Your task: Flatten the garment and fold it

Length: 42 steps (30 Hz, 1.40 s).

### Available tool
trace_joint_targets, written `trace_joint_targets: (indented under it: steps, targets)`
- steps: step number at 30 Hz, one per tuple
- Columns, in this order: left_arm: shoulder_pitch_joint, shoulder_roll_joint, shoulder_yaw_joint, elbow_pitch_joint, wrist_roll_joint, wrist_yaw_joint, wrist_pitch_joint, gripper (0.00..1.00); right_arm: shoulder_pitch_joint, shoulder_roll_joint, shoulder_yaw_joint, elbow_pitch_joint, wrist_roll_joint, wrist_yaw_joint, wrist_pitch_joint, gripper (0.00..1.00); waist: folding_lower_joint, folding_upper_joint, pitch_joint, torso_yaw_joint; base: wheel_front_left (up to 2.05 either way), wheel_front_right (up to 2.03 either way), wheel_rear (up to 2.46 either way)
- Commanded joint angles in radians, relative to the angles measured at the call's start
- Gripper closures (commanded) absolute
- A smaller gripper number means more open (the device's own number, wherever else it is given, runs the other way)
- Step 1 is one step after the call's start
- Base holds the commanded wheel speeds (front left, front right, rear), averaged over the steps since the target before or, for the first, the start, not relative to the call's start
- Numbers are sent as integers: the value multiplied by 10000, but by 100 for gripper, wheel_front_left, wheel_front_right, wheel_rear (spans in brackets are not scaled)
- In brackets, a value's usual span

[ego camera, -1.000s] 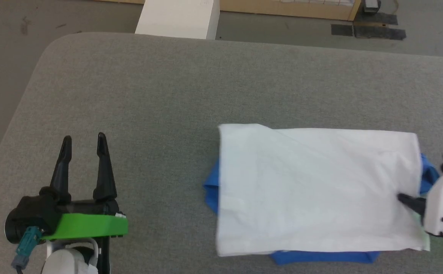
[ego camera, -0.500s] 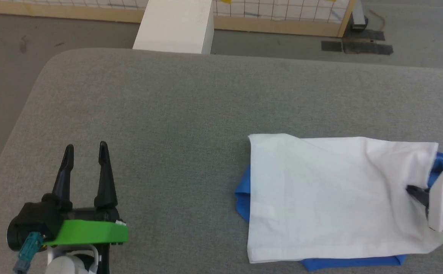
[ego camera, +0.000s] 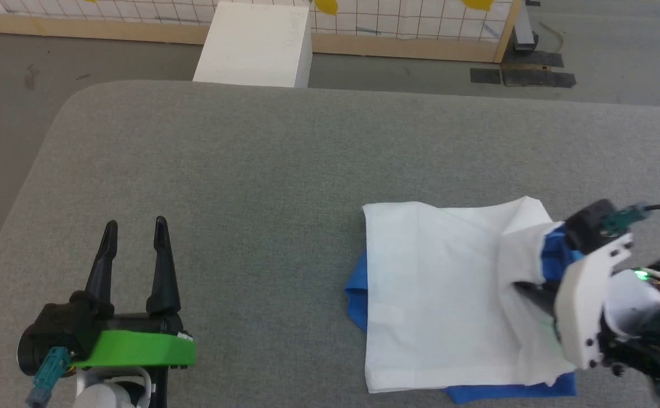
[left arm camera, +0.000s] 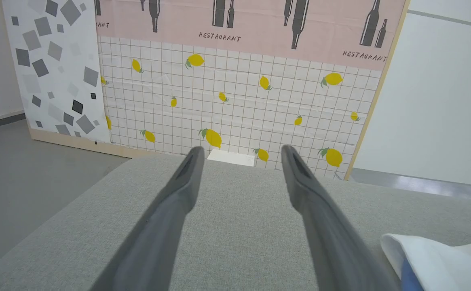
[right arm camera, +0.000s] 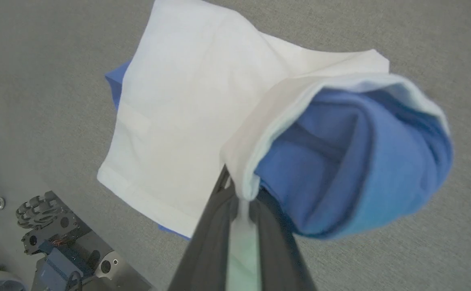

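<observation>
The garment (ego camera: 437, 294), a white T-shirt with bright blue sleeves, lies partly folded on the grey table at the right of the head view. My right gripper (ego camera: 525, 289) is shut on its right end, which is lifted and curling over leftward. In the right wrist view the fingers (right arm camera: 215, 226) pinch the white edge of the garment (right arm camera: 186, 105), with blue fabric bulging beside them. My left gripper (ego camera: 135, 235) stands open over bare table at the lower left, well away from the cloth. A corner of the garment (left arm camera: 433, 258) shows in the left wrist view beside the open left gripper (left arm camera: 239, 155).
The grey padded table (ego camera: 250, 158) has a rounded far-left corner, with floor beyond it. A white box (ego camera: 256, 42) stands behind the far edge, in front of a tiled lemon-pattern panel (left arm camera: 235, 105).
My right gripper has lifted the garment's right end and carried it leftward, so the flat white rectangle is now shorter with a raised fold. The camera has tilted. The left gripper stayed put.
</observation>
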Motion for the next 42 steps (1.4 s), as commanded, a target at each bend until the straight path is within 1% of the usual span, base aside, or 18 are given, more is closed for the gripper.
trace_joint_targets:
  steps: [1, 7, 12, 16, 26, 33, 34, 35, 38, 42]
  targets:
    - [-17, -38, -34, 39, -9, -28, -45, 0, -282, 122, 283, -27, 106, -13, 41, 100, 0, 0, 57, 76, 0, 0, 0]
    - [-157, -38, -130, 60, -123, 7, -45, 0, -1072, 409, 1396, 419, 184, -13, -132, 100, 0, 0, 259, 323, 0, 0, 0]
    - [-242, -39, -219, 56, -217, 59, -45, 0, -1764, 565, 2325, 1184, 238, -13, -269, 100, 0, 0, 428, 549, 0, 0, 0]
    - [-319, -39, -322, 47, -283, 88, -45, 0, -2211, 713, 2833, 1831, 290, -13, -455, 100, 0, 0, 590, 719, 0, 0, 0]
    - [-476, -39, -559, 103, -389, 147, -45, 0, -2846, 1049, 3777, 3318, 399, -13, -1100, 100, 0, 0, 863, 1042, 0, 0, 0]
    - [-467, -39, -631, 187, -430, 171, -45, 0, -2989, 1241, 4056, 4075, 448, -13, -1695, 100, 0, 0, 797, 1143, 0, 0, 0]
    - [-457, -39, -637, 197, -435, 171, -45, 0, -3006, 1277, 4068, 4134, 451, -13, -1775, 58, 0, 0, 782, 1149, 0, 0, 0]
    - [-448, -39, -646, 207, -439, 170, -45, 0, -3038, 1325, 4044, 4196, 433, -13, -1923, 0, 0, 0, 769, 1155, 0, 0, 0]
    - [-425, -39, -655, 239, -441, 167, -45, 0, -3117, 1475, 4082, 4290, 457, -13, -2158, 0, 0, 0, 701, 1151, 0, 0, 0]
    - [-360, -39, -634, 268, -409, 161, -45, 0, -3290, 1521, 4380, 4103, 505, -13, -2319, 0, 0, 0, 539, 1102, 0, 0, 0]
